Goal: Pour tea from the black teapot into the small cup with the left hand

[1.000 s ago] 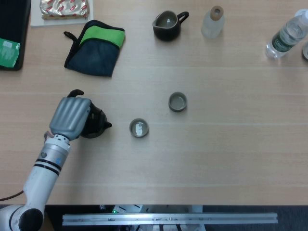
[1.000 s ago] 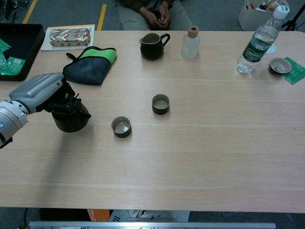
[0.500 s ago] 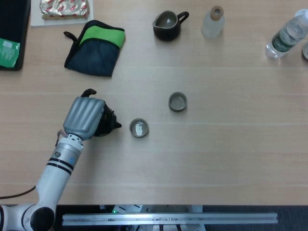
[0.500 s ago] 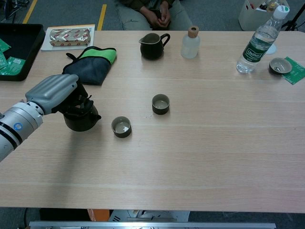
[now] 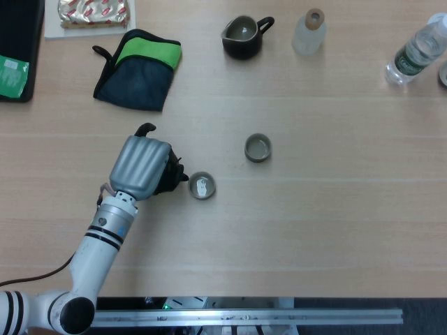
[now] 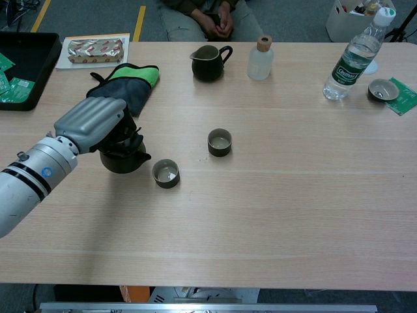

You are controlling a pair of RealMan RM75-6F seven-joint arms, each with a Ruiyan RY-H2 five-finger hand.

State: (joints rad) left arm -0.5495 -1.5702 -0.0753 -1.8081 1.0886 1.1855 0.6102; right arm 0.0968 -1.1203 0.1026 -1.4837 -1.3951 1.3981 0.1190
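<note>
My left hand [image 5: 142,166] [image 6: 91,124] grips the black teapot [image 6: 125,155] [image 5: 170,176], which is lifted slightly off the table. The hand covers most of the pot in the head view. Its spout points right, close to the small cup [image 5: 202,185] [image 6: 165,173] but still left of its rim. That cup stands upright with a pale glint inside. A second small cup [image 5: 258,148] [image 6: 219,141] stands further right and back. My right hand appears in neither view.
A green and dark cloth [image 6: 124,89] lies behind the teapot. At the back stand a dark pitcher [image 6: 208,63], a corked bottle [image 6: 260,59] and a water bottle [image 6: 350,60]. A black tray [image 6: 23,65] sits far left. A person [image 6: 208,16] sits behind the table.
My left hand has carried the teapot to the right, from well left of the small cup to right beside it. The cups have not moved.
</note>
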